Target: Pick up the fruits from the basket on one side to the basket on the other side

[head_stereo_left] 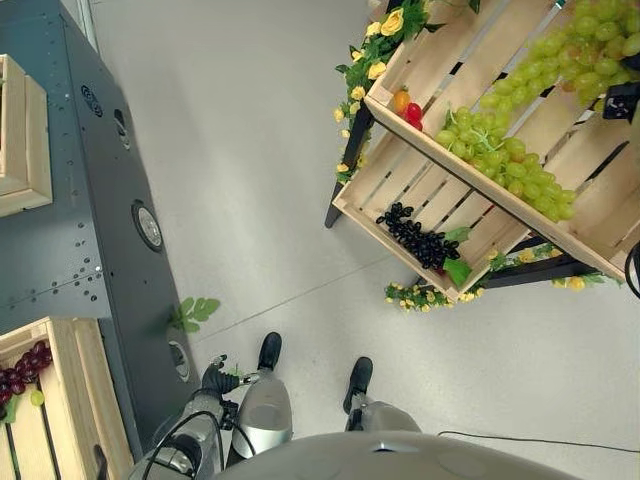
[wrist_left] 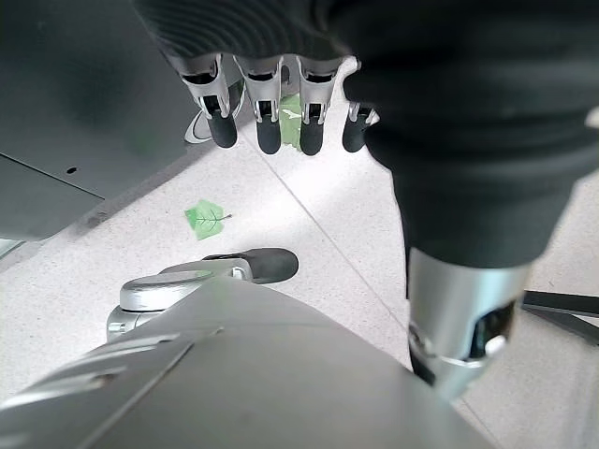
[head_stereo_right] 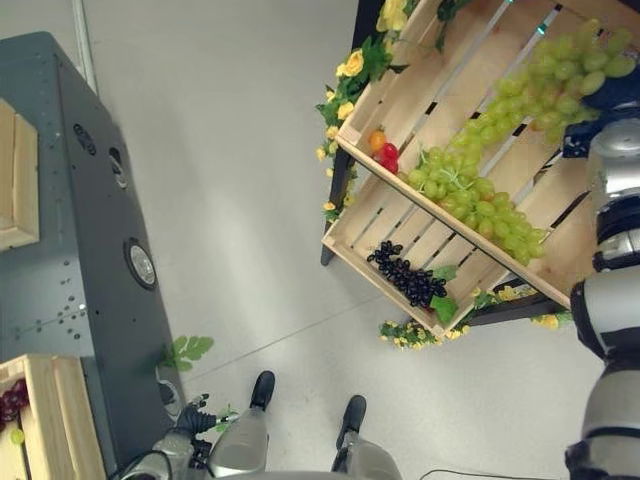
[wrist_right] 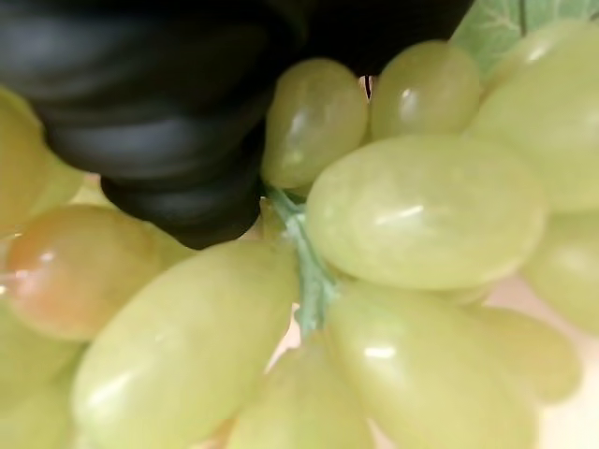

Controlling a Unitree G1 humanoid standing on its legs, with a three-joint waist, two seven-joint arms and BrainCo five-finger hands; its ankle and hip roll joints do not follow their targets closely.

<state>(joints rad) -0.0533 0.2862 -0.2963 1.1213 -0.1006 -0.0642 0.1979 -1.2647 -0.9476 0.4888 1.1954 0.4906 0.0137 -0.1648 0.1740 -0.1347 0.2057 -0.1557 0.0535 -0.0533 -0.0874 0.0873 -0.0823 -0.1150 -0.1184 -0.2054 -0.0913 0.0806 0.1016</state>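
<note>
my right hand (wrist_right: 178,140) deep in green grapes (wrist_right: 421,206) at 2 o'clock, fingers hidden, cannot tell; soft, loose cluster, judged stem best hold.

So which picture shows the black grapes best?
The left eye view: the black grapes lie unobstructed in the crate's lower compartment. The right eye view shows them too. The right wrist view has green grapes instead, the left wrist view floor.

The left arm hangs low beside the body, and the left hand (wrist_left: 281,112) points down toward the floor with its fingers (wrist_left: 269,131) straight in a row, holding nothing. The right arm (head_stereo_right: 615,300) is stretched forward and up. The dark ribbed cover of the right hand (wrist_right: 159,122) presses close against green grapes (wrist_right: 412,206); its fingers are hidden.
</note>
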